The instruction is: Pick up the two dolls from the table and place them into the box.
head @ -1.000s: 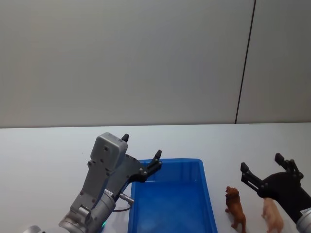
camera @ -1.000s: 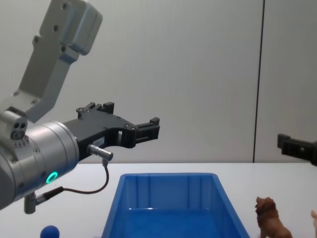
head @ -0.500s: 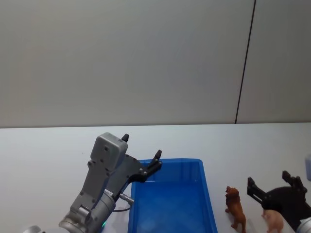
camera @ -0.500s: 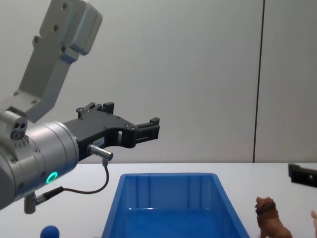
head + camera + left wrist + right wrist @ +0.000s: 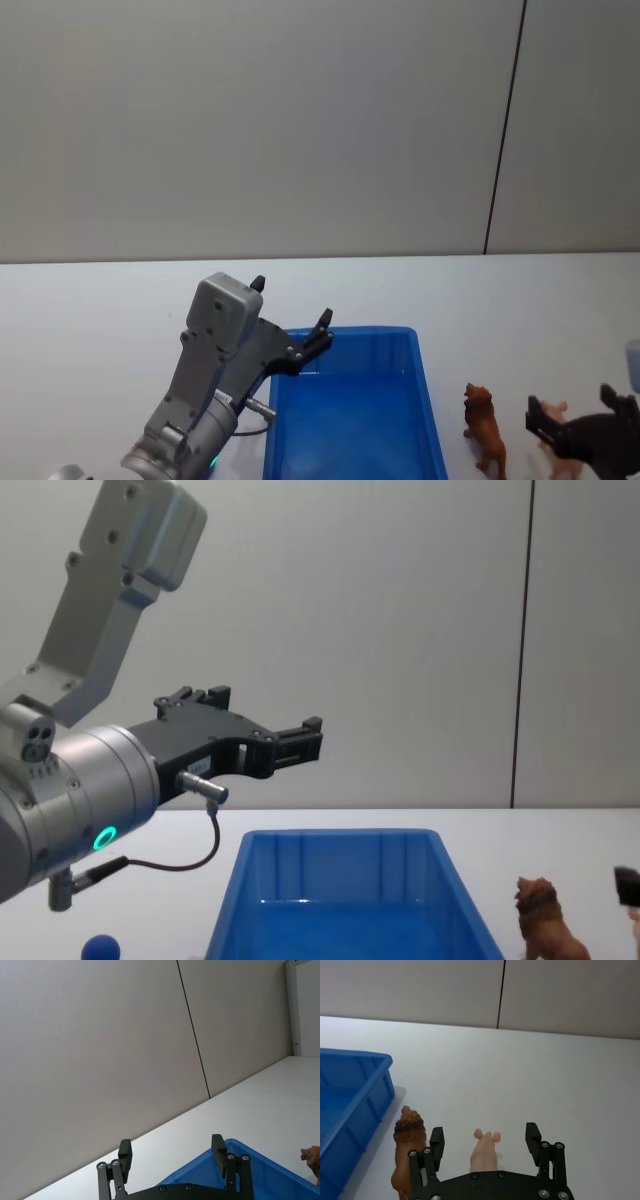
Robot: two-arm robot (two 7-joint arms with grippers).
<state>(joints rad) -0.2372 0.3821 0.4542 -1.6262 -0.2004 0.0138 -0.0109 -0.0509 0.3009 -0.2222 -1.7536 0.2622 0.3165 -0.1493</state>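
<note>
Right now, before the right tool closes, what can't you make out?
- pig: rear half behind the right tool, right wrist view; contact unclear.
- lion: hindquarters cut off by chest view's bottom edge.
- box: near end cut off by head view's bottom edge; left wall behind the left tool and its arm.
- blue ball: lower part cut off by chest view's bottom edge.

Left tool (image 5: 171, 1145) hangs raised, jaws spread wide — right tool (image 5: 485, 1132) sits low, jaws likewise apart.

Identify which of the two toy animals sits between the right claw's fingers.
The pale pink pig; the brown lion stands outside the open right claw, nearer the blue box.
</note>
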